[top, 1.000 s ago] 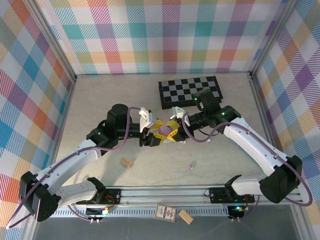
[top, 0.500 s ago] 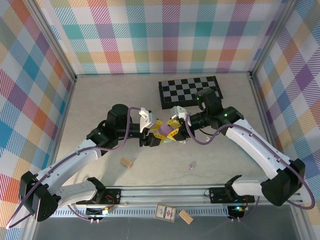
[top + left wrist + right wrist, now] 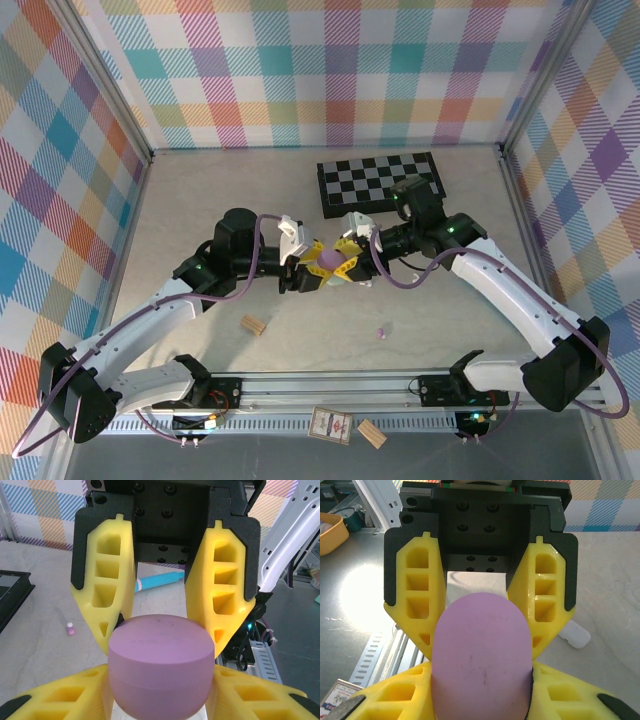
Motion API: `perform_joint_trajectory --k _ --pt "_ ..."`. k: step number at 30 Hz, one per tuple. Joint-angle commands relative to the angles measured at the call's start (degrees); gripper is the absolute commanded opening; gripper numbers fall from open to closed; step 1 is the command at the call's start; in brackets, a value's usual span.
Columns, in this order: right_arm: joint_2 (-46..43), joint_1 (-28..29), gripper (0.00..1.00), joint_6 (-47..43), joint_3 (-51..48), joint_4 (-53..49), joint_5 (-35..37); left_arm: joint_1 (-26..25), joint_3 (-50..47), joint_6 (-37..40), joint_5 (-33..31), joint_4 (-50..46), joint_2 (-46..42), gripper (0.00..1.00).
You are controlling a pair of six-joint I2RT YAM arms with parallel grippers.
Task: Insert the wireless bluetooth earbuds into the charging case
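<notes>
Both the left gripper (image 3: 165, 635) and the right gripper (image 3: 480, 640) have their fingers clamped on the closed purple charging case (image 3: 159, 672), which sits between them. One purple earbud (image 3: 381, 331) lies on the table (image 3: 200, 200), well apart from the fingers. It looks tiny, light, rigid and slippery, so it is probably best pinched across its body.

We see the charging case (image 3: 159, 667) as smooth matt plastic; the yellow fingers (image 3: 127, 580) glossier plastic; the small block (image 3: 254, 325) perhaps wood.

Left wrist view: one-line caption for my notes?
Left end effector and right end effector both clamp the purple charging case; a purple earbud lies on the table.
</notes>
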Motion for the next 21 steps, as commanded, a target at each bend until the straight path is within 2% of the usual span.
perform_joint_trajectory --k 1,3,5,11,15,21 --pt "0.3 -0.6 0.25 -1.6 -0.5 -0.9 -1.4 -0.5 1.0 0.7 1.7 -0.7 -0.6 0.48" --pt "0.3 -0.8 0.25 -1.7 -0.5 -1.2 -1.4 -0.5 1.1 1.3 1.4 -1.2 -0.9 0.54" --pt "0.1 -0.9 0.24 -1.6 -0.6 -1.2 -1.5 -0.5 1.0 1.5 1.3 -1.4 -1.1 0.54" --pt "0.1 -0.9 0.24 -1.1 -0.5 -0.5 -2.4 -0.5 1.2 0.9 2.4 -1.2 -0.4 0.46" --pt "0.4 -0.9 0.24 -1.4 -0.5 -0.9 -1.9 -0.5 0.8 -0.1 2.7 0.5 -0.5 0.51" --pt "0.1 -0.9 0.24 -1.5 -0.6 -1.0 -1.6 -0.5 0.9 -0.8 2.7 1.0 -0.5 0.49"
